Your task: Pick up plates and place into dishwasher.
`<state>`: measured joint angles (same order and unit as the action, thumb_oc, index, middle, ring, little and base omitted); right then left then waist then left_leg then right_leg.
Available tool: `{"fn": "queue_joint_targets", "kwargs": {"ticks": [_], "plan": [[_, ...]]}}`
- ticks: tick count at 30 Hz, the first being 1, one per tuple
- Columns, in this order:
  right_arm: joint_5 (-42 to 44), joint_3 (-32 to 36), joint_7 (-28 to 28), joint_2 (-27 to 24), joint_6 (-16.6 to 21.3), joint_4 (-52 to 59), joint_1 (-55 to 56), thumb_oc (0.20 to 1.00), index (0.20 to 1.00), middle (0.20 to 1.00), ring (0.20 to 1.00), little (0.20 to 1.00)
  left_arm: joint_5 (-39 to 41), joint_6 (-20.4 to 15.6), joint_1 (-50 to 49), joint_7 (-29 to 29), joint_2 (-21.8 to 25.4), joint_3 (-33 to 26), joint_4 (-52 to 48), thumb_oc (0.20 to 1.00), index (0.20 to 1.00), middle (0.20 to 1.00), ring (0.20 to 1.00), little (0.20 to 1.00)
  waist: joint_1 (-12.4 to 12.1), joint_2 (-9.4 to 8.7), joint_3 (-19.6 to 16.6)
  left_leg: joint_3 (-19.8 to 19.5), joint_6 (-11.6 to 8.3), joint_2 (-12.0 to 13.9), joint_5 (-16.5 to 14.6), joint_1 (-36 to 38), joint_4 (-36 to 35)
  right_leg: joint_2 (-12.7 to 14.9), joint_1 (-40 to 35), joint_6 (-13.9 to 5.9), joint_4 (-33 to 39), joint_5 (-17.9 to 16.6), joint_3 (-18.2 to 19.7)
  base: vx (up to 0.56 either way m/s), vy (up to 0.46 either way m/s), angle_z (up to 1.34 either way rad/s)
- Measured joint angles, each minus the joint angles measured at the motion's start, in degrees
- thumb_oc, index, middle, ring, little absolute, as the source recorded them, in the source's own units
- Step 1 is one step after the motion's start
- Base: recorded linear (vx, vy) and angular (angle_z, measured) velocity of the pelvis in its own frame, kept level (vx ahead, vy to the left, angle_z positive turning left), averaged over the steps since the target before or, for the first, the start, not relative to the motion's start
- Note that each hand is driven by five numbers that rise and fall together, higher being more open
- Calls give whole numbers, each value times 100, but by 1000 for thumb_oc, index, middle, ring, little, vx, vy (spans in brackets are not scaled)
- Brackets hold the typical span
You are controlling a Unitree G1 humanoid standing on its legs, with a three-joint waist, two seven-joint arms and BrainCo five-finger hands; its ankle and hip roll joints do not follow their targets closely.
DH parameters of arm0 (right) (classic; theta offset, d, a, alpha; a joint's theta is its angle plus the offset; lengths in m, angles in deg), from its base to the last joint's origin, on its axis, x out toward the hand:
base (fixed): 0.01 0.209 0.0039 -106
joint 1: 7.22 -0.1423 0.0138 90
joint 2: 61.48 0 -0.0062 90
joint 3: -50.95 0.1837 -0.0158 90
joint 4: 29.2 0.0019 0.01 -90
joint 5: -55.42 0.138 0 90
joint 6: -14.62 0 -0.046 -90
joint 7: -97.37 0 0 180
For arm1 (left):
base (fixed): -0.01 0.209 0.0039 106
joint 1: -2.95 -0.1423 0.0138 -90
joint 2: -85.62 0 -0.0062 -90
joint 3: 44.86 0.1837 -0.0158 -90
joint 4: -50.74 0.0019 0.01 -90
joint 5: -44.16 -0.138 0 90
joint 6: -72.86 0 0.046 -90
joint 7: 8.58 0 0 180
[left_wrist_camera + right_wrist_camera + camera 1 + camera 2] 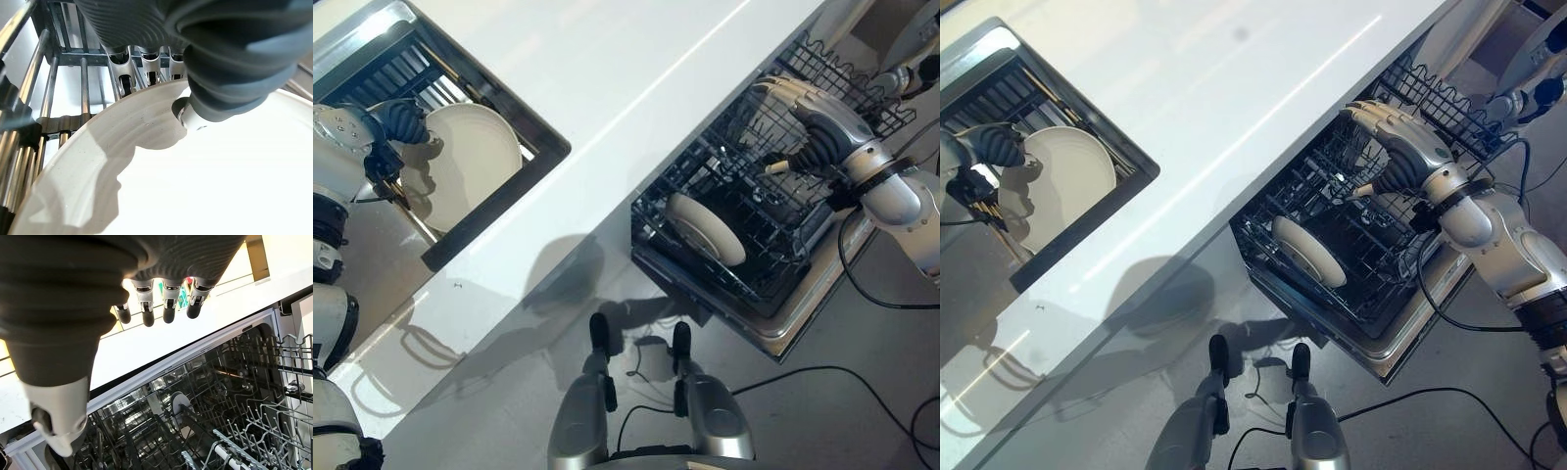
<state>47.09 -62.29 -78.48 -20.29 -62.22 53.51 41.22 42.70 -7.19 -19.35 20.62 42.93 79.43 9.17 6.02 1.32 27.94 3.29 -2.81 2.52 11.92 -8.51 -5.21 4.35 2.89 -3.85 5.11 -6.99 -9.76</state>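
At the upper left of the frame, the left hand (403,122) reaches into the sink (543,157), pinching the rim of a white plate (470,162) that lies over the metal rack (58,88), thumb (188,115) on the plate's upper face and fingers behind its edge. At the right, the right hand (803,117) hovers over the pulled-out dishwasher rack (744,196), its fingers relaxed and apart, holding nothing. A second plate (705,227) stands on edge in that rack's lower left part.

Bright overhead light streaks glare along the white desk (636,108); soft shadows fall over its near edge and the floor (842,411).
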Motion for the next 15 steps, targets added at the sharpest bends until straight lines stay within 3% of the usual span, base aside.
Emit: {"fn": "queue_joint_targets", "kwargs": {"ticks": [5,7,9,15], "plan": [[3,14,1,1,0,-8,6,1000,1000,1000,1000,1000,28,31,-8,142,103,15,-30,200,200,200,200,200,22,4,-2,0,-19,0,-15,151,0,5,-140,-1,3,3,1,72,-88,-1],[8,466,-18,277,8,137,444,1000,1000,1000,1000,1000,257,-501,-601,-324,57,-504,-253,200,200,200,200,200,-20,21,4,33,-49,1,-71,497,-3,8,-465,-18,6,33,-13,64,-73,-8],[6,556,-24,262,15,207,491,1000,1000,1000,1000,1000,359,-790,-862,-550,47,-500,-397,200,200,200,200,200,-1,63,-33,48,-167,-1,-174,687,-9,26,-654,-32,6,119,-18,8,-8,-3],[6,735,-64,261,20,246,527,1000,1000,1000,1000,1000,507,-968,-1053,-1084,-139,-555,-575,200,200,200,200,200,89,153,-198,53,-174,45,-183,609,-30,-15,-558,5,5,98,-8,10,-19,-3]]}}
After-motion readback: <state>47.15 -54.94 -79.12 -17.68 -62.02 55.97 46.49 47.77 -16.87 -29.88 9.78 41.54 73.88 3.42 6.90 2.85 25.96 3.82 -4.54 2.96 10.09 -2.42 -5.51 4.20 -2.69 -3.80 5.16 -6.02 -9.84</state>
